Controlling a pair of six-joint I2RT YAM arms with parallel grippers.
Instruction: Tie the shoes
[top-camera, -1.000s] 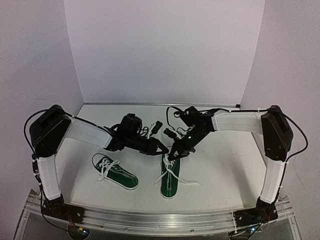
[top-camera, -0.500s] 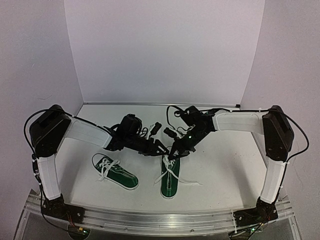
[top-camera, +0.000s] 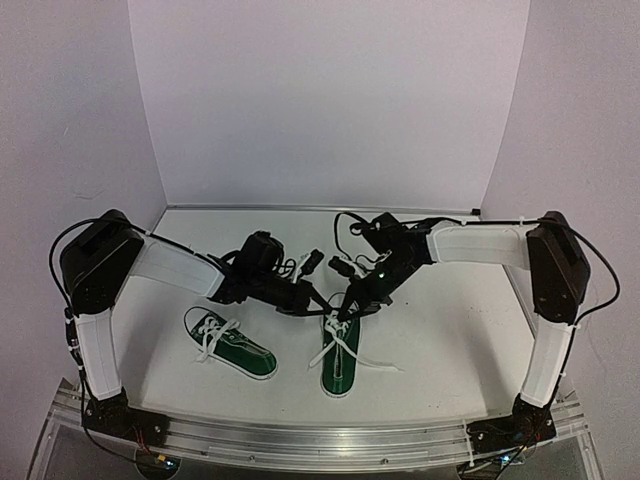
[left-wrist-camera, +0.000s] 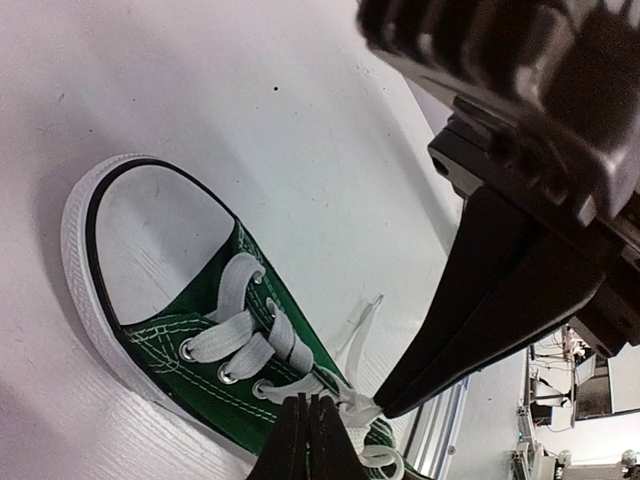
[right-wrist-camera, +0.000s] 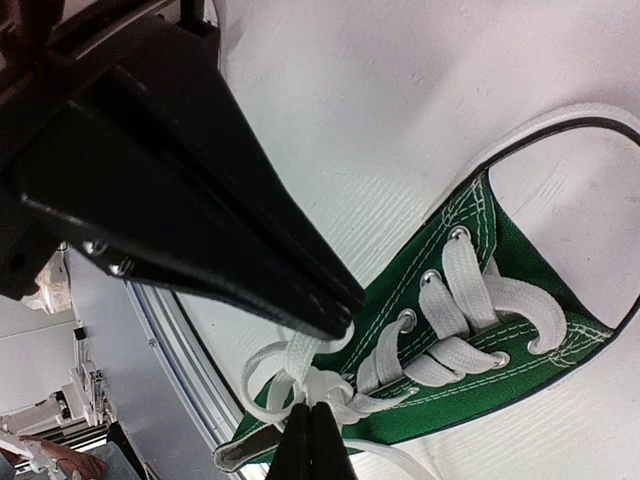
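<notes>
Two green shoes lie on the white table. The left shoe (top-camera: 238, 348) lies apart from both arms, its white laces loose. Both grippers meet over the top of the lacing of the right shoe (top-camera: 338, 368). My left gripper (top-camera: 322, 303) is shut, its tips (left-wrist-camera: 308, 425) pinching a strand of white lace (right-wrist-camera: 300, 350) near the top eyelets. My right gripper (top-camera: 345, 313) is shut too, its tips (right-wrist-camera: 310, 425) clamped on the bunched lace crossing (left-wrist-camera: 385, 412). The right shoe's white toe cap (left-wrist-camera: 150, 230) points away from the arms. One loose lace end (top-camera: 380, 362) trails to the right.
White walls close the table at the back and both sides. An aluminium rail (top-camera: 320, 435) runs along the near edge by the arm bases. The two grippers' fingers nearly touch each other above the shoe.
My left gripper's jaws stood apart half a second ago and have now shut on the lace. The right gripper and both shoes have stayed in place.
</notes>
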